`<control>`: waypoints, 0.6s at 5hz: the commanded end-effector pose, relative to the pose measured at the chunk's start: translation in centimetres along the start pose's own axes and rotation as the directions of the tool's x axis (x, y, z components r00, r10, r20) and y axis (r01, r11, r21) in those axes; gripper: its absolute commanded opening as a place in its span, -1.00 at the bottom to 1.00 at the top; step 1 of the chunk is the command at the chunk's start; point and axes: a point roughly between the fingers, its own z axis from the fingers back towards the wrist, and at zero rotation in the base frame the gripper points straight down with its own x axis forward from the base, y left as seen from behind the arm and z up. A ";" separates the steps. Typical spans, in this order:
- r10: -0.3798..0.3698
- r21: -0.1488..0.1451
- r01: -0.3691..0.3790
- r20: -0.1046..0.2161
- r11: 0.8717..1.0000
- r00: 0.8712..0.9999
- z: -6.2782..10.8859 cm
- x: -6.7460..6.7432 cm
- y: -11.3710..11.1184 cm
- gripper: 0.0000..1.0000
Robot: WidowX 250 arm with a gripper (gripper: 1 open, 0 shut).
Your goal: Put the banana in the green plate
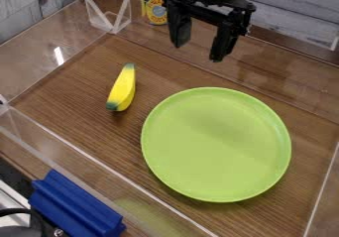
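Observation:
A small yellow banana with dark greenish tips lies on the wooden table, left of centre. To its right, a little nearer the front, rests the large round green plate, with nothing on it. My black gripper hangs at the back of the table, above and beyond both, its two fingers spread apart and pointing down. It stands open with nothing between the fingers, well clear of the banana.
Clear acrylic walls fence the table on the left, back and front. A blue object sits at the front left corner outside the wall. A yellow-labelled item stands behind the gripper.

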 end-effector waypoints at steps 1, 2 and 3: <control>0.021 -0.007 -0.021 0.004 1.000 1.000 -0.6 -0.3 1.1 1.00; 0.057 -0.016 -0.056 0.028 0.998 0.998 -1.3 -1.2 3.0 1.00; 0.088 -0.031 -0.086 0.063 0.996 0.994 -1.7 -2.0 5.0 1.00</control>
